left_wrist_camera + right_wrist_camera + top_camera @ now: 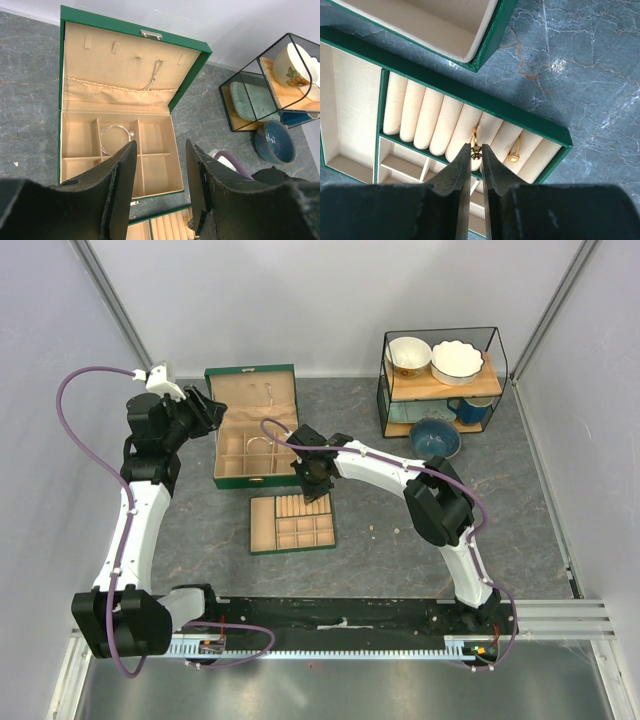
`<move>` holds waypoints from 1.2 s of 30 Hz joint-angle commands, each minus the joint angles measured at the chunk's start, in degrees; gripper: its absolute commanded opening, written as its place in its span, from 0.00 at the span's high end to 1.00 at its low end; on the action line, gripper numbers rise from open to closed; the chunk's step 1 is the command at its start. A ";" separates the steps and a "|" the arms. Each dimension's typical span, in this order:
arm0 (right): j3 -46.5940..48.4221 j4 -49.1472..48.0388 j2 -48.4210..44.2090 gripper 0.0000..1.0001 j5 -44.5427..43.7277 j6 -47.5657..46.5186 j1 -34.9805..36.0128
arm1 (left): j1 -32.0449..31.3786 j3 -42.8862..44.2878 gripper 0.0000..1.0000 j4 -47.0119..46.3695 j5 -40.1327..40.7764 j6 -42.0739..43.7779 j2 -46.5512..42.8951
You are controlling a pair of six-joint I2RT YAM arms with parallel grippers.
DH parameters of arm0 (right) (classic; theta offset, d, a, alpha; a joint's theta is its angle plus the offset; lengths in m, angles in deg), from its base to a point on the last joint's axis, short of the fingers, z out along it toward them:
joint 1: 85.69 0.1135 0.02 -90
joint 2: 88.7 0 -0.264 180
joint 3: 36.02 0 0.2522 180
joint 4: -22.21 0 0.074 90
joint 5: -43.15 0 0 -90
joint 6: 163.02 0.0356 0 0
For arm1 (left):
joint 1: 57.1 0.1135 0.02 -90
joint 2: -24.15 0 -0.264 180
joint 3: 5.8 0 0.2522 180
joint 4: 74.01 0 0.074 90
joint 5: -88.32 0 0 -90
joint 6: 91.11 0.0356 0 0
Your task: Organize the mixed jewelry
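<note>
My right gripper (476, 149) has its tips nearly together around the gold ring (476, 153), which sits between the tray (470, 100) rolls (truly pinched? I cannot tell). I judge it tiny, light, stiff and slippery, so I'd grip across the band.

Two gold rings (475, 141); one bangle (102, 139); three bowls (408, 355) — one mug (470, 409).

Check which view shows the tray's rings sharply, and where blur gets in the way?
Right wrist: the gold ring at the right claw and the second ring are sharp; the claw itself soft. Left wrist: left claw blurred up front, bangle clear. Top external: rings too small to see.
</note>
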 commanded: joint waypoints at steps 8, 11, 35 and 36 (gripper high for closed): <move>0.71 -1.07 -1.95 0.87 1.19 2.17 0.00 | 0.16 -0.39 0.49 -2.73 -1.51 -1.27 0.03; 0.45 -1.15 -2.13 0.90 0.84 3.57 0.00 | 0.25 -0.48 0.49 -2.82 -1.68 -1.36 0.03; 1.23 -1.15 0.60 1.00 1.37 10.79 0.00 | 0.25 -0.65 0.49 -2.73 -1.24 -1.18 0.47; 1.50 -1.15 1.03 1.00 1.37 10.79 0.00 | 0.25 -0.65 0.49 -2.65 -1.33 -1.18 0.47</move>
